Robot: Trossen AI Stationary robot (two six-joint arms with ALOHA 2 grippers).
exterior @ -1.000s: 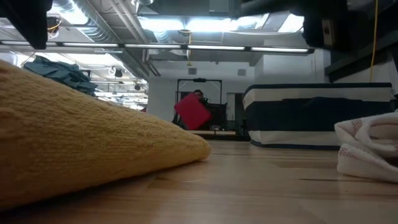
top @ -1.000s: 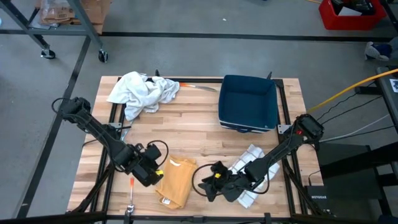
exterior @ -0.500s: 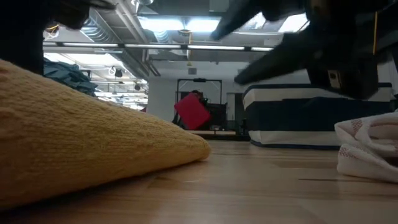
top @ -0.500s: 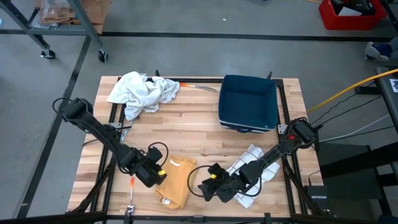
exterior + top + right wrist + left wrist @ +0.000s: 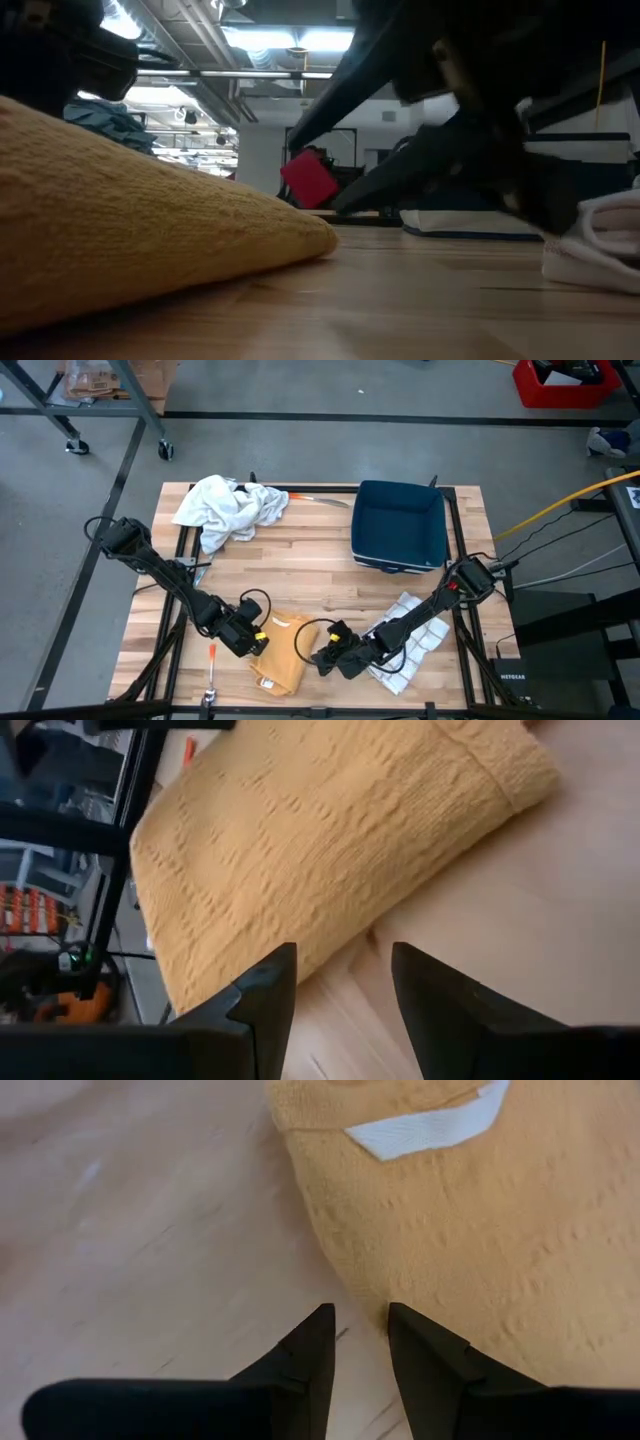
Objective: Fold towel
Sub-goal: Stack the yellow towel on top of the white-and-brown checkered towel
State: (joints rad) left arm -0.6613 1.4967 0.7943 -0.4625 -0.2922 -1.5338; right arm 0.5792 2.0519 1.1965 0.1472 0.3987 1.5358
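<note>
Yellow towel (image 5: 283, 653) lies folded on wooden surface (image 5: 300, 565), between both pincers. Left pincer (image 5: 358, 1332) — fingers slightly parted, empty, tips at towel's edge, one just over it. Right pincer (image 5: 340, 982) wider apart, empty, near towel's opposite edge. High view hides both finger gaps; wrist views show them. Low view: dark blurred arm blocks right side; white label (image 5: 425, 1128) seen from left wrist.

— What sits on the wooden table (image 5: 310, 575)?
— A crumpled white cloth (image 5: 228, 507) at the far left corner, a navy bin (image 5: 400, 525) far right, a yellow towel (image 5: 283, 651) at the near edge, a white patterned towel (image 5: 412, 643) near right.
</note>
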